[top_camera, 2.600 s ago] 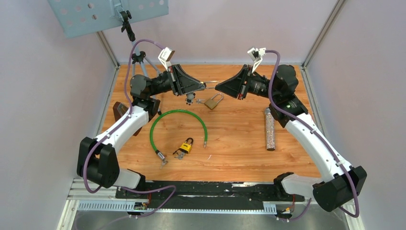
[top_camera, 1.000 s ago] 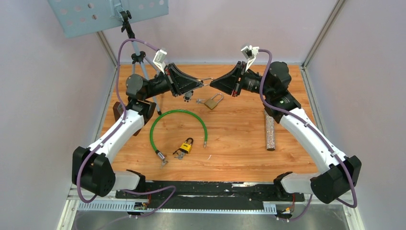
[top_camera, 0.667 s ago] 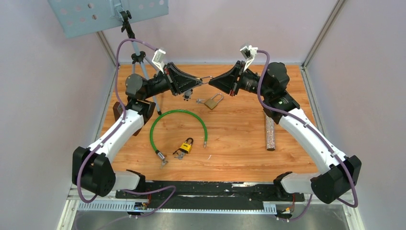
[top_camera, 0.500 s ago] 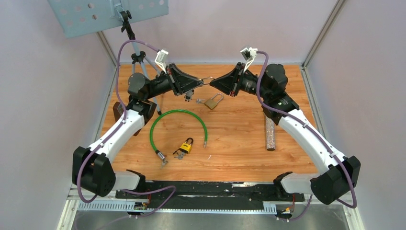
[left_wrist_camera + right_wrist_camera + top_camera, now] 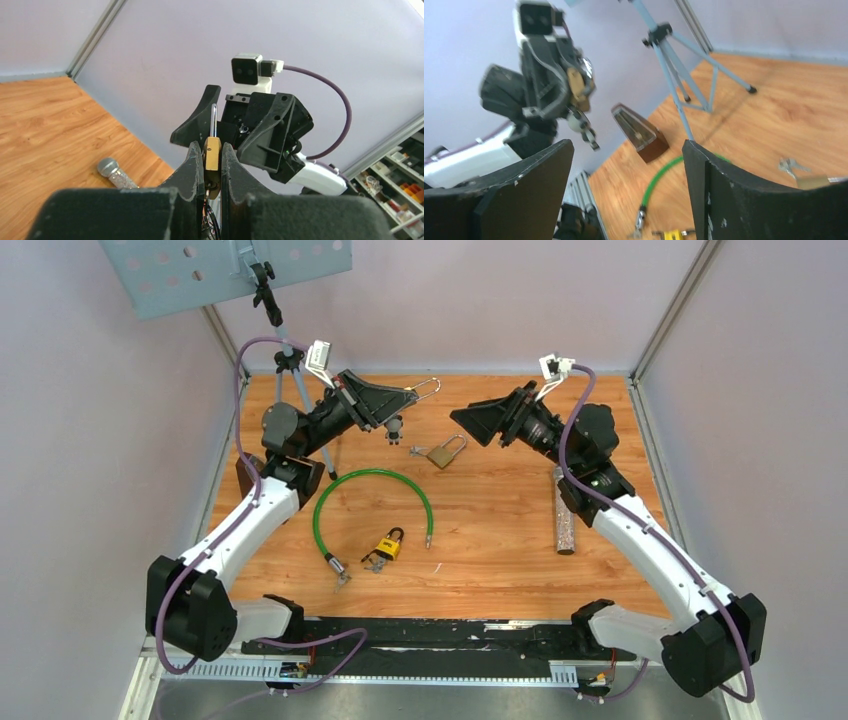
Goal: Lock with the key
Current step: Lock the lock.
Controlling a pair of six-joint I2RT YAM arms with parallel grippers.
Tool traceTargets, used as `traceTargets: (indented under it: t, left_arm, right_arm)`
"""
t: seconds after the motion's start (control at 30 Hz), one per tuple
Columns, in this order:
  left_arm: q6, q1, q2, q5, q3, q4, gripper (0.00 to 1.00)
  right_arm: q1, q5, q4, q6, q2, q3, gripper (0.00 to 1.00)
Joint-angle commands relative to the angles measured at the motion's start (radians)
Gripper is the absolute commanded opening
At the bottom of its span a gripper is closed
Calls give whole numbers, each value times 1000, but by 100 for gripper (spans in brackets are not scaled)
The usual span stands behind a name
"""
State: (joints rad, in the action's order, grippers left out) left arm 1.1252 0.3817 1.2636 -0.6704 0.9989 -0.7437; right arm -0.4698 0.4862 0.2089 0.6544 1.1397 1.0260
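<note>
The padlock (image 5: pixel 212 159) has a brass body, seen edge-on in the left wrist view, with a silver shackle standing up out of its top. It is held in the air above the far part of the surface (image 5: pixel 500 530), clamped between the two fingers of the left end effector (image 5: pixel 405 397). Something small hangs below it, too small to make out. The right end effector (image 5: pixel 468 420) faces it from well apart, fingers spread wide and holding nothing. Below, a second brass padlock (image 5: pixel 447 452) lies with keys (image 5: pixel 418 450) beside it. Nearer the arm bases lie a green cable lock (image 5: pixel 345 490) and a yellow padlock (image 5: pixel 389 543).
</note>
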Motion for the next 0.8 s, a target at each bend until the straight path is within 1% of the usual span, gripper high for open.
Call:
traceTargets:
  t: [0.0,0.17,0.23,0.33,0.43,0.47,0.5,0.53,0.7,0.73,0.77]
  left_arm:
    - [119,-4,-26,77,-17,-123,0]
    - [218,-3,2,66,-6,-165,0]
    - [232,-3,6,68,-10,-172,0]
    - [244,-4,10,72,-10,-182,0]
    - [251,-3,15,68,-8,-187,0]
    - [252,-3,16,68,-8,-188,0]
    - [252,-4,17,67,-8,-188,0]
    - [250,-4,18,67,-6,-185,0]
    - [231,-4,24,59,15,-157,0]
    - [230,-4,27,57,20,-156,0]
    - [229,-4,28,53,22,-156,0]
  right_arm:
    - [0,-60,235,186,23,28,82]
    - [-2,-21,251,284,122,148,83]
    - [-5,-6,269,315,150,176,80]
    - [-13,16,267,338,190,221,70]
    - [-21,44,280,360,227,249,58]
    - [-25,49,289,368,235,256,51]
    - [-29,57,301,369,244,263,48]
    - [-35,60,306,369,252,272,47]
    - [-56,71,295,363,278,301,50]
    - [-58,69,294,364,284,301,50]
    - [-60,68,294,365,289,304,48]
